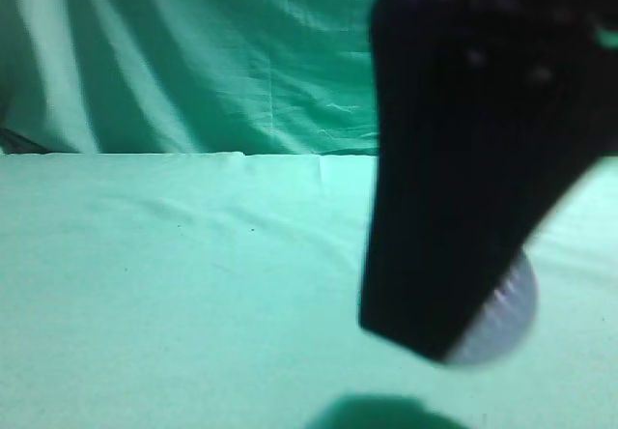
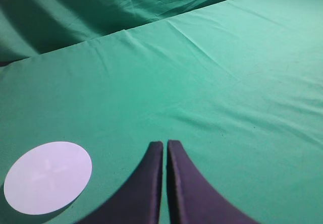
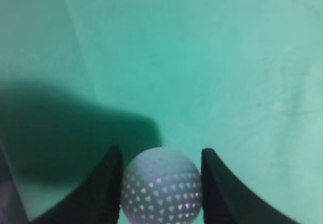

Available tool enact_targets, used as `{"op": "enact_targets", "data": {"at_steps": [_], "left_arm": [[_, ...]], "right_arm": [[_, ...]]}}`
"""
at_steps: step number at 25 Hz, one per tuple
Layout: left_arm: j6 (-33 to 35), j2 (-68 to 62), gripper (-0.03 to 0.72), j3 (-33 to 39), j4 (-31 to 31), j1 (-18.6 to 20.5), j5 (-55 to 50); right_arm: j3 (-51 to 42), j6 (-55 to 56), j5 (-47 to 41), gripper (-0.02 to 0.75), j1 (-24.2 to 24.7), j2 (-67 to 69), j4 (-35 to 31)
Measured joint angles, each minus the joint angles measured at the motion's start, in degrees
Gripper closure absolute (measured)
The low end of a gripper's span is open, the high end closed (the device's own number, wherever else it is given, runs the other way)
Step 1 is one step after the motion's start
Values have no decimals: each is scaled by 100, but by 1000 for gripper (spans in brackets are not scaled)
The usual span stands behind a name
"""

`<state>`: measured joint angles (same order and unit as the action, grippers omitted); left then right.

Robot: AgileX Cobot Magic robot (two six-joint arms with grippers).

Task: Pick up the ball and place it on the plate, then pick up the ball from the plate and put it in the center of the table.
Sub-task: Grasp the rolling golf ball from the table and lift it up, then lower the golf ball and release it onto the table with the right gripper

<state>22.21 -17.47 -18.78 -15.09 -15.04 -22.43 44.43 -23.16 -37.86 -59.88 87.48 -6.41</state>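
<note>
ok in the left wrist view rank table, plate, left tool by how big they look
1. table, fills most of the frame
2. left tool and plate look about alike; the tool sits nearest the camera, so no ranking

Draped, creased green cloth backdrop [image 1: 193,62] behind, dim greenish light, soft shadows in the folds.

Desk [image 2: 217,82]: green cloth, plain, faint wrinkles. Backdrop [image 1: 193,52]: same green, draped folds. Golf ball [image 3: 161,186]: white with lilac tint, regular dimple grid catching light as pale triangular specks. Plate [image 2: 48,177]: flat pale lilac-white disc, plain. Left end effector [image 2: 165,153] and right end effector [image 3: 161,173]: plain matte black.
</note>
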Motion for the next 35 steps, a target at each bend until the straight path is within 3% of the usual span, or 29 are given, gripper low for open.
{"op": "enact_targets", "data": {"at_steps": [12,17,23,26,35], "left_arm": [[0,0,688,0,0,0,0],[0,0,688,0,0,0,0],[0,0,688,0,-20,0,0],[0,0,688,0,-23,0,0],[0,0,688,0,-33,0,11]], "right_arm": [[2122,2030,-1547,422,61,2,2562],[2810,2183,-1429,422,649,96,2391],[3605,1221,-1067,422,1464,936,1102],[4136,851,-940,422,1500,1683,715],[5544,764,-934,422,1691,3489,641]]}}
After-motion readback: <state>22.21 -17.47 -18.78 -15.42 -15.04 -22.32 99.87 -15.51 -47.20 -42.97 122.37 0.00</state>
